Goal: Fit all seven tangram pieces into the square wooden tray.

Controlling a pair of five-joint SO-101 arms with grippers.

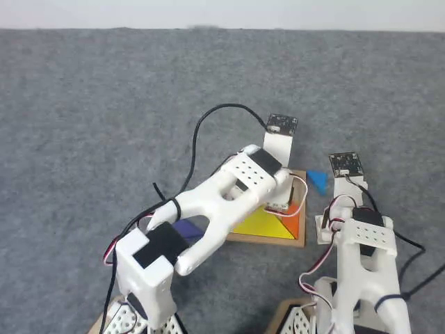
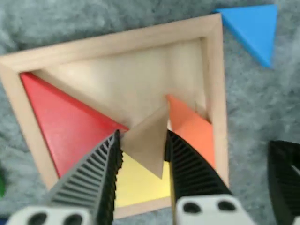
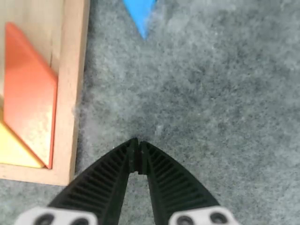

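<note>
In the high view, the square wooden tray point(image 1: 271, 239) lies on the grey cloth tabletop point(image 1: 83, 125). It holds a yellow triangle point(image 1: 264, 223) and an orange parallelogram point(image 1: 294, 224), and the left arm point(image 1: 222, 198) covers the rest. A blue triangle point(image 1: 318, 181) lies just off the tray's far right corner.

In the left wrist view, a red triangle point(image 2: 65, 122) also lies in the tray. The left gripper point(image 2: 142, 136) is letting go of a tan wooden triangle point(image 2: 147, 145) at the tray's middle, between the red and orange pieces.

In the right wrist view, the right gripper point(image 3: 139, 143) is empty, with its fingers pressed together. It hangs over cloth just outside the tray's right edge, well apart from the blue triangle.
</note>
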